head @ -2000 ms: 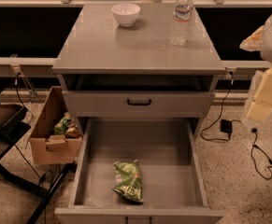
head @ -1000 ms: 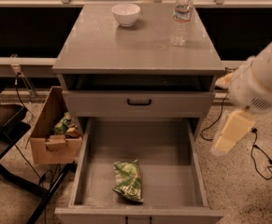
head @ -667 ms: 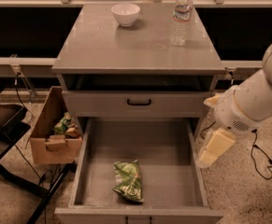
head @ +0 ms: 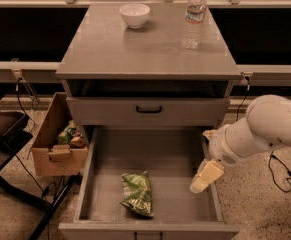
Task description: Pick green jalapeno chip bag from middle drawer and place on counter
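The green jalapeno chip bag (head: 137,193) lies flat on the floor of the open middle drawer (head: 150,215), near its front, a little left of centre. The counter (head: 135,49) is the grey top of the cabinet above it. My gripper (head: 205,177) hangs from the white arm at the right, over the drawer's right side wall, well to the right of the bag and apart from it. It holds nothing that I can see.
A white bowl (head: 134,14) and a clear water bottle (head: 194,19) stand at the back of the counter. The upper drawer front with a black handle (head: 148,109) is shut. A cardboard box (head: 57,139) with snacks stands left of the cabinet. Cables lie on the floor at the right.
My arm has swung in from the far right and come down and left, bringing the gripper from beside the cabinet to over the drawer's right wall. The bag has not moved.
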Controlling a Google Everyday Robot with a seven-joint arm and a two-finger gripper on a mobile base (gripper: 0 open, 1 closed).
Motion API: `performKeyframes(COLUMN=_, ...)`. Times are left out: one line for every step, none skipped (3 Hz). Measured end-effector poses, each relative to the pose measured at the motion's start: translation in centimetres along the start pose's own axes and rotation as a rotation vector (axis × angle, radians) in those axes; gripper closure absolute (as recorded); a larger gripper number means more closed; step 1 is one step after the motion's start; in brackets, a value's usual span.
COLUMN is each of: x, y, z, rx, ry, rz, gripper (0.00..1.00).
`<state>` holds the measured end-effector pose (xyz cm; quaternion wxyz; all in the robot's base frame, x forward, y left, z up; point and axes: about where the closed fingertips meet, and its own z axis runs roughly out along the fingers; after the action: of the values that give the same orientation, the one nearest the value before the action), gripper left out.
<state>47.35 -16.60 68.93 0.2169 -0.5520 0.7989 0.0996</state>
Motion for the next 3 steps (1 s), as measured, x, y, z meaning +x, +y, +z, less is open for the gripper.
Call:
performKeyframes(x=0.0, y=0.0, z=0.0, rx=0.000, ry=0.000, rz=0.000, gripper=0.00)
performKeyframes(x=-1.2, y=0.3, z=1.7, rx=-0.001, ry=-0.012, rz=-0.021, gripper=0.00)
performKeyframes(x=-2.5, y=0.1, z=7.3, rx=-0.027, ry=-0.024, rz=-0.033, gripper=0.00)
